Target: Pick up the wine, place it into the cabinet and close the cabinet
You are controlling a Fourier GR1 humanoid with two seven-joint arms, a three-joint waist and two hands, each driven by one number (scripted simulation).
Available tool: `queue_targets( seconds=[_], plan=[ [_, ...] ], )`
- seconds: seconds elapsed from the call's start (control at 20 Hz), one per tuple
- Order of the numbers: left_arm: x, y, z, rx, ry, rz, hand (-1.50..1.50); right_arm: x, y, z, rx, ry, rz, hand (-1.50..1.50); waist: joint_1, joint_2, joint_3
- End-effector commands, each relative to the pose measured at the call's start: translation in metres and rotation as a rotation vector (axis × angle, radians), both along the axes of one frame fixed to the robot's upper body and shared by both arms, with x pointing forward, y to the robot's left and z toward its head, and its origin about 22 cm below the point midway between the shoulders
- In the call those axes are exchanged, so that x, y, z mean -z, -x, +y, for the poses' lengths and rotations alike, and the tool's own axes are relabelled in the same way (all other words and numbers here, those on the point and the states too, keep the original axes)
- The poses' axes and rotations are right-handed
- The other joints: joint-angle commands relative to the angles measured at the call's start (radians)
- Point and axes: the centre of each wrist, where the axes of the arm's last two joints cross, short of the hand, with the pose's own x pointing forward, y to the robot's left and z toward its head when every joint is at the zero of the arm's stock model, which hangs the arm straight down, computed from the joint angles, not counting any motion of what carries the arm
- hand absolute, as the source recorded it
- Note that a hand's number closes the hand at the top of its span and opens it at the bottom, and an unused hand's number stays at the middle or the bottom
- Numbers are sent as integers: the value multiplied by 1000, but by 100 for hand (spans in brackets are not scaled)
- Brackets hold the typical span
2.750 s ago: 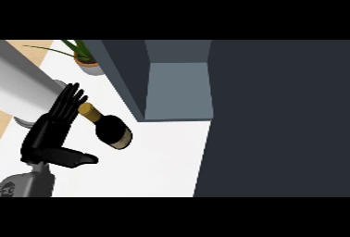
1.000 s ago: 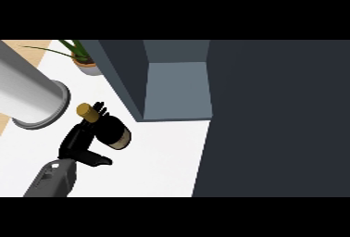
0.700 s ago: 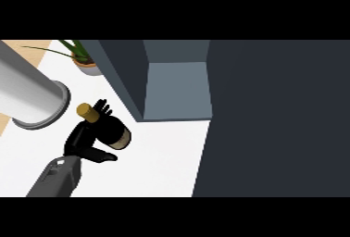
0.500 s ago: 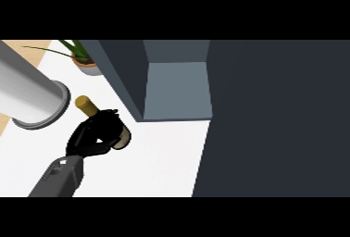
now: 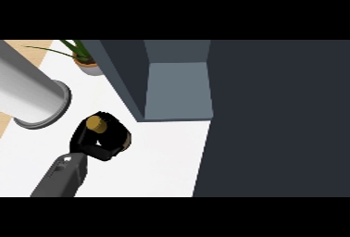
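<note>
Hand gripping a wine bottle by an open cabinet

One hand comes in from the lower left, fingers curled around the wine bottle on the white surface. The bottle's gold top shows. The open cabinet stands just to the right. A potted plant sits behind.

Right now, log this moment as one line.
phase: grasp | left hand: curled round wine bottle on counter | cabinet: open | right hand: out of view
</note>
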Motion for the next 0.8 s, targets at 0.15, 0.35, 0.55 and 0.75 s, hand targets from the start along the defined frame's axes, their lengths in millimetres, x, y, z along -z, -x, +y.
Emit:
queue_targets(
  seconds=[0.15,0.35,0.55,0.75],
  plan=[
    [36,61,10,-99,15,-31,150,-13,30,-12,10,-40,-68,-150,18,-4,1],
    [30,67,-7,-90,15,-49,150,-18,36,-18,13,-38,-79,-150,23,-7,1],
    [26,69,-35,-31,66,-58,150,-16,37,-10,11,-65,-68,-150,17,-10,0],
    [6,59,-50,-15,102,-78,150,-25,44,-25,26,-28,-83,-150,15,-8,1]
  ],
)
